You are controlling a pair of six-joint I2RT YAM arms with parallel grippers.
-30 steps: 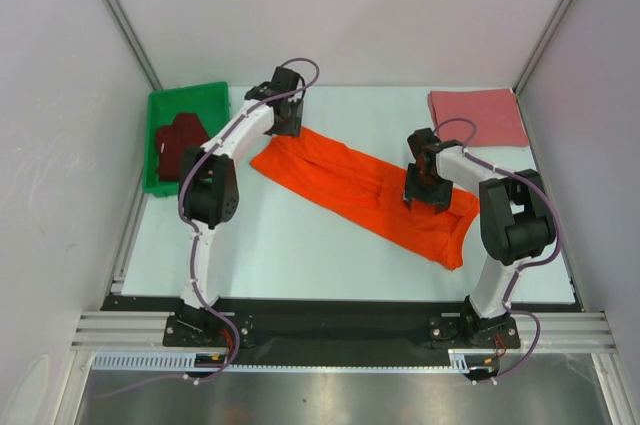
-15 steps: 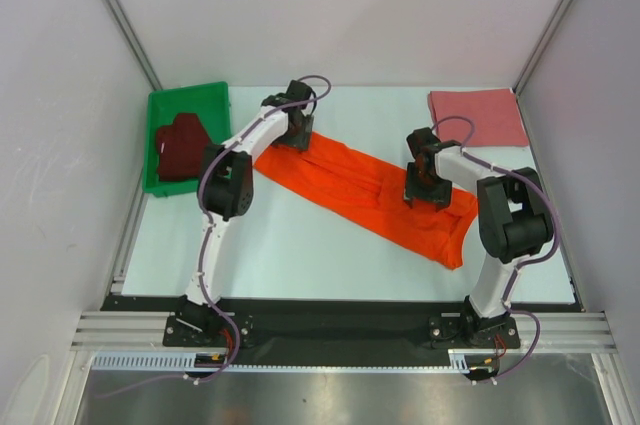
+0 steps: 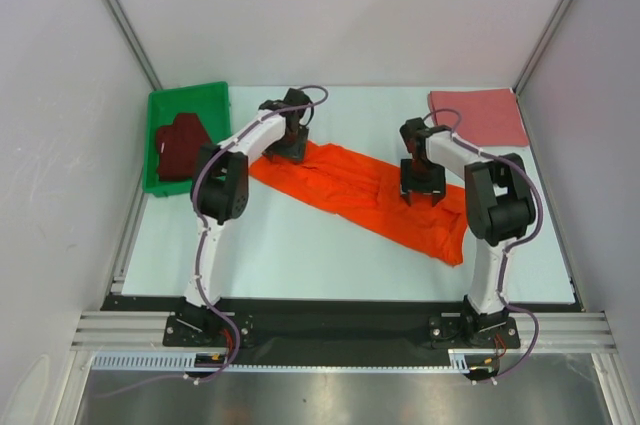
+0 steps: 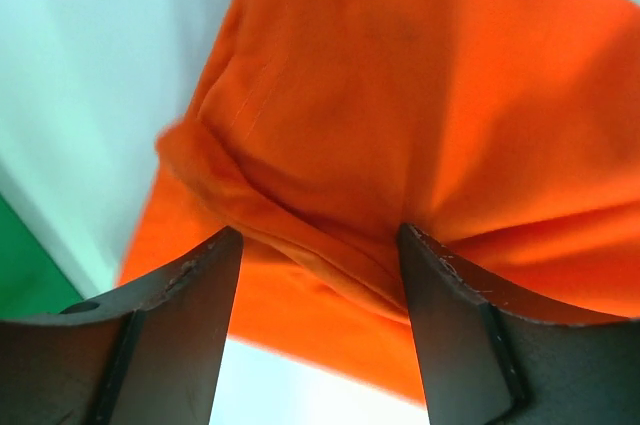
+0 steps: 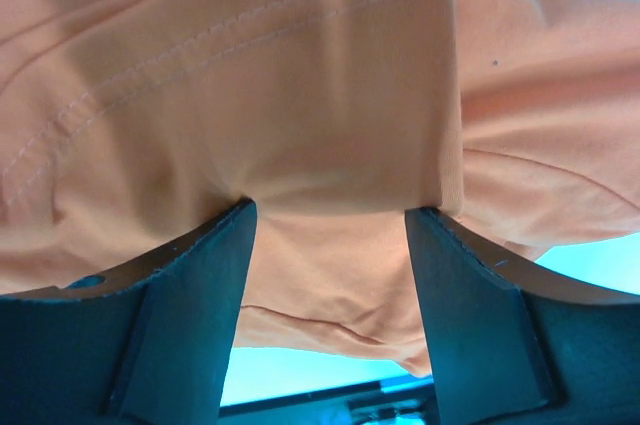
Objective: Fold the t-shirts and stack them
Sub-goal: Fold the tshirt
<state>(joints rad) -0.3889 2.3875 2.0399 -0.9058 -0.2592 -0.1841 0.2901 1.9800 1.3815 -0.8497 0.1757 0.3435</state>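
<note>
Left pincer (image 3: 291, 150) and right pincer (image 3: 421, 195) both stand spread, tips on the orange t-shirt (image 3: 350, 185) lying slantwise across the tabletop (image 3: 300, 245); farther back, the maroon t-shirt (image 3: 180, 145) sits in the green bin (image 3: 190, 98), the pink t-shirt (image 3: 478, 116) folded far right.

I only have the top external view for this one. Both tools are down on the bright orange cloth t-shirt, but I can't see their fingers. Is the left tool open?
Observer: Yes. The left wrist view shows the left tool open, with a raised ridge of the bright orange cloth t-shirt between its fingers.
Operator: And the right tool?
Observer: Open too. In the right wrist view its fingers stand apart, with orange cloth bulging between them.
Operator: Which part of the shirt is that?
Observer: A hemmed edge. A double row of stitching runs across the cloth just beyond the fingers.
</note>
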